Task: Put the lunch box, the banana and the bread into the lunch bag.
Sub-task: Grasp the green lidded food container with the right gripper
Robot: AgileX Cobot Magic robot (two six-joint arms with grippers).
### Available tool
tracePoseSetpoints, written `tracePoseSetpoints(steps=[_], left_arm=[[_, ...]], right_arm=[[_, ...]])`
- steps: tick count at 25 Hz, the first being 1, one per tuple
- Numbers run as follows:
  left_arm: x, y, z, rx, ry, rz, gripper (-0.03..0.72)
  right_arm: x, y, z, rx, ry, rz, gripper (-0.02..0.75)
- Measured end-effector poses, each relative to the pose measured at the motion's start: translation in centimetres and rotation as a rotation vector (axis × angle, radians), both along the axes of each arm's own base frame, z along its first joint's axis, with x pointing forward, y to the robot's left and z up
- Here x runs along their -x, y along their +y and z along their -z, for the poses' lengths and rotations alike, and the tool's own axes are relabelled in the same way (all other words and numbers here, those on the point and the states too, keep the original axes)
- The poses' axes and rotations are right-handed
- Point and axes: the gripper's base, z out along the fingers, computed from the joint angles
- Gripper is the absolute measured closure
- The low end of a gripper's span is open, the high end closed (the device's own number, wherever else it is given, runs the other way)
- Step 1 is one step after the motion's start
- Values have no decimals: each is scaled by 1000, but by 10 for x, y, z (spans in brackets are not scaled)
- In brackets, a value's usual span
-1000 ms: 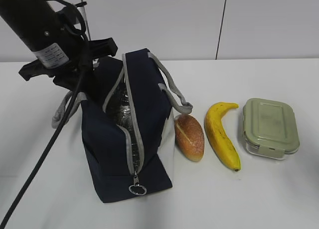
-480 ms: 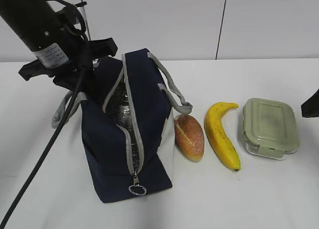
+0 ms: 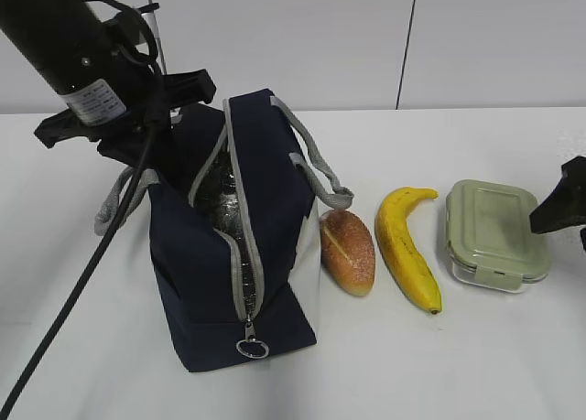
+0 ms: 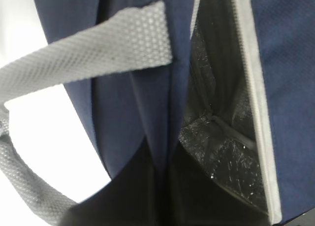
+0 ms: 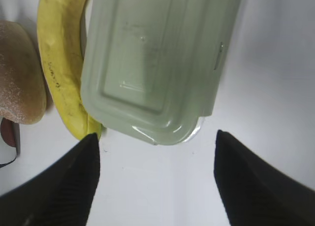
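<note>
The navy lunch bag (image 3: 275, 210) stands unzipped at the left, its silvery lining (image 4: 216, 142) showing. My left gripper (image 3: 146, 150) is shut on the bag's left wall; in the left wrist view the blue fabric (image 4: 123, 113) runs down between the gripper's (image 4: 165, 159) dark fingers. To the right of the bag lie the bread (image 3: 348, 251), the banana (image 3: 407, 246) and the green-lidded lunch box (image 3: 494, 232) in a row. My right gripper (image 3: 558, 205) hangs open at the right edge beside the lunch box (image 5: 152, 63). Its fingertips (image 5: 74, 181) stand just short of the box's near end, touching nothing.
A grey webbing handle (image 4: 98, 53) hangs over the bag's left side, and another (image 3: 320, 168) droops toward the bread. The left arm's black cable (image 3: 82, 283) trails down across the white table (image 3: 458, 365). A white wall (image 3: 494, 45) closes the back.
My right gripper has come into the exterior view from the right edge and moved left toward the lunch box. The left gripper, bag and food have not moved.
</note>
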Motion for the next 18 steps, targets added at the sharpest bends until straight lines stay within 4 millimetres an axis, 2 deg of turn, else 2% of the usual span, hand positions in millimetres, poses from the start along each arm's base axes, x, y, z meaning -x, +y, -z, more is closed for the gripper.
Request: tracePoseSetpoints(steps=[6, 8, 18], left_arm=[[0, 0, 0, 0, 0, 0, 688], [0, 0, 0, 0, 0, 0, 688], [0, 0, 0, -1, 1, 0, 688]], right_arm=[[-25, -15, 16, -14, 69, -18, 188], [-32, -17, 15, -12, 63, -20, 188], [-34, -16, 13, -30, 49, -25, 188]])
